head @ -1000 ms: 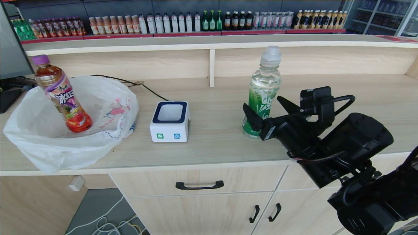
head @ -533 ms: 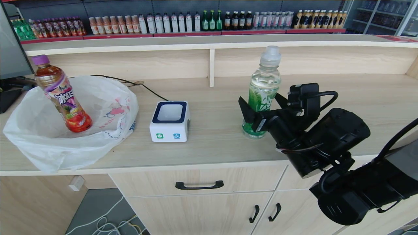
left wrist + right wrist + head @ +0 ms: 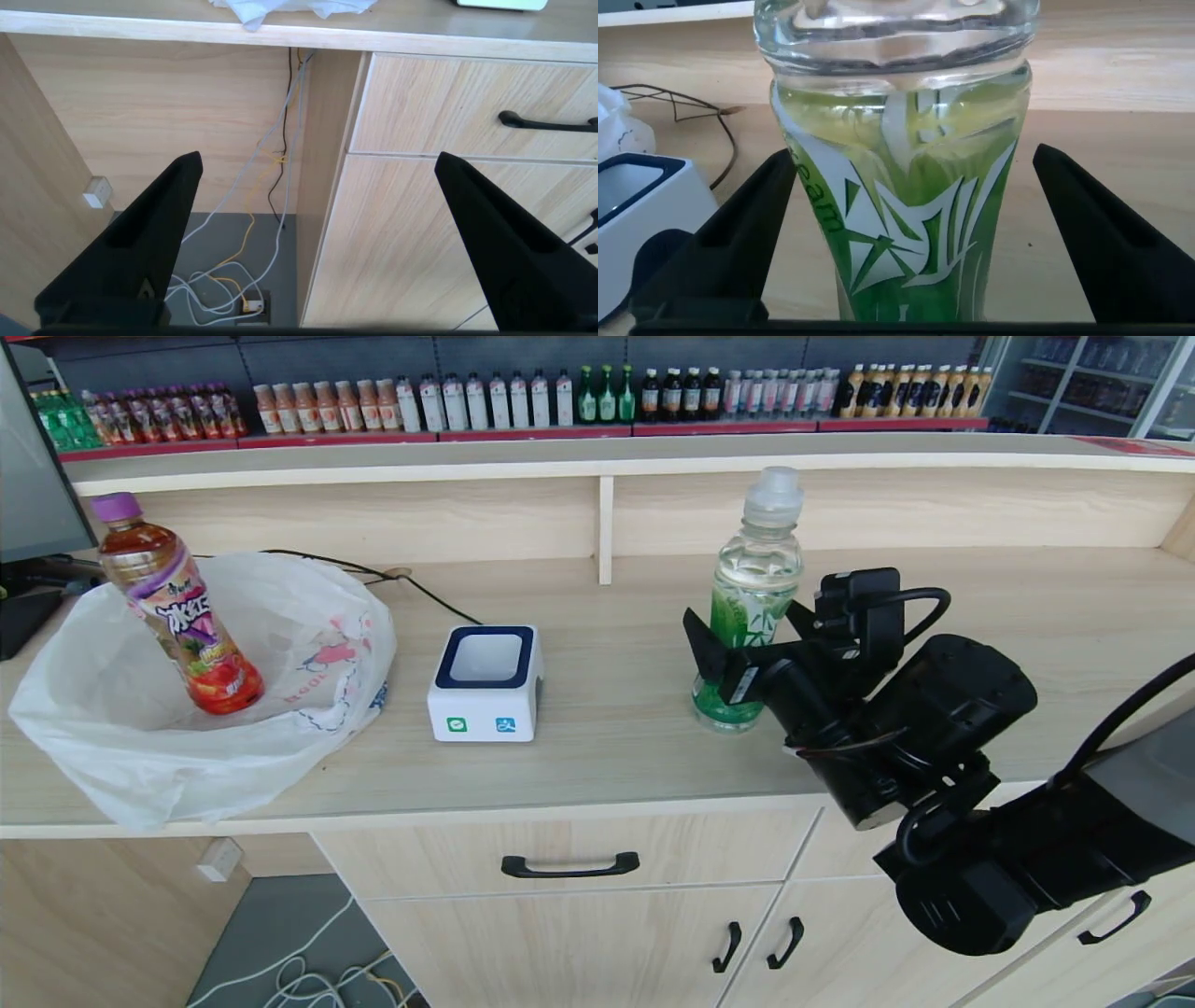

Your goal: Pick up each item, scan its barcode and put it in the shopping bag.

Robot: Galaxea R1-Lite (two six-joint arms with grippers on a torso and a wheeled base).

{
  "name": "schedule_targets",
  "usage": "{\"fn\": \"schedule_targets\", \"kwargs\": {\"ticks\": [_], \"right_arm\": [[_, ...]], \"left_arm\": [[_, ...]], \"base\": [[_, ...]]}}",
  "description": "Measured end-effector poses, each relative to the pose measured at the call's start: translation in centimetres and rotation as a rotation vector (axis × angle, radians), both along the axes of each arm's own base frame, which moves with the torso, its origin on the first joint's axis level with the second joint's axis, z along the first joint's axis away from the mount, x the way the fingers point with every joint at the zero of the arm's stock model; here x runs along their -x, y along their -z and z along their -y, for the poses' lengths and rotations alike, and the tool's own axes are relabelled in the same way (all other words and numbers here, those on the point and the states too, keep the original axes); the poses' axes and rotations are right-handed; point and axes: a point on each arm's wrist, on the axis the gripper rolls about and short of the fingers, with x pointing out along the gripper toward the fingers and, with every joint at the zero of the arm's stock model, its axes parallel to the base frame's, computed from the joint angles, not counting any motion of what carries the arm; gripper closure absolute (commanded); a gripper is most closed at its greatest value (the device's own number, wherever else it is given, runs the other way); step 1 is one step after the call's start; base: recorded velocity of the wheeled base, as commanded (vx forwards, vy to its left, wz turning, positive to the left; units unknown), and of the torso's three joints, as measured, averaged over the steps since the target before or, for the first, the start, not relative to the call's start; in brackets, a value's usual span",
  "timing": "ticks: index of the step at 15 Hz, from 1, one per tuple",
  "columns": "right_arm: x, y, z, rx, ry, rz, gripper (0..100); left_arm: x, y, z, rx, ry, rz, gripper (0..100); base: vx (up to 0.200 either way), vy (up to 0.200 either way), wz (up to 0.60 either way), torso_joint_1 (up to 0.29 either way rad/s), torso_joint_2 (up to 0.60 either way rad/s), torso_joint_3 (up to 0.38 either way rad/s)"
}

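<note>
The right pincer point(image 3: 744, 621) is straddling the green bottle point(image 3: 758, 560) on the bench point(image 3: 607, 747), fingers apart, while the left pincer point(image 3: 318, 163) is hanging spread wide below the bench.

**Colours and Patterns Logged**

Saw a clear bottle point(image 3: 754, 581) with a green label slashed by white leaf shapes. Found a tea bottle point(image 3: 177, 607) amber under a purple cap, wrapped purple and red. Noted a white shopping bag point(image 3: 112, 728) with pink print, a white scanner point(image 3: 485, 695) rimmed navy, a black right end effector point(image 3: 747, 621), a pale wood-grain tabletop point(image 3: 607, 756).
</note>
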Motion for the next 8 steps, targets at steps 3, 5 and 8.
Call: {"fn": "schedule_targets", "kwargs": {"ticks": [3, 5, 8], "right_arm": [[-0.27, -0.22, 0.01, -0.001, 0.003, 0.001, 0], [-0.5, -0.46, -0.14, 0.002, 0.003, -0.002, 0], [-1.03, -1.01, -0.29, 0.004, 0.007, -0.006, 0]], "left_arm": [[0.0, 0.0, 0.0, 0.001, 0.0, 0.0, 0], [0.0, 0.0, 0.0, 0.0, 0.0, 0.0, 0], [0.0, 0.0, 0.0, 0.001, 0.0, 0.0, 0]], "base": [[0.0, 0.0, 0.0, 0.0, 0.0, 0.0], [0.0, 0.0, 0.0, 0.0, 0.0, 0.0], [0.0, 0.0, 0.0, 0.0, 0.0, 0.0]]}}
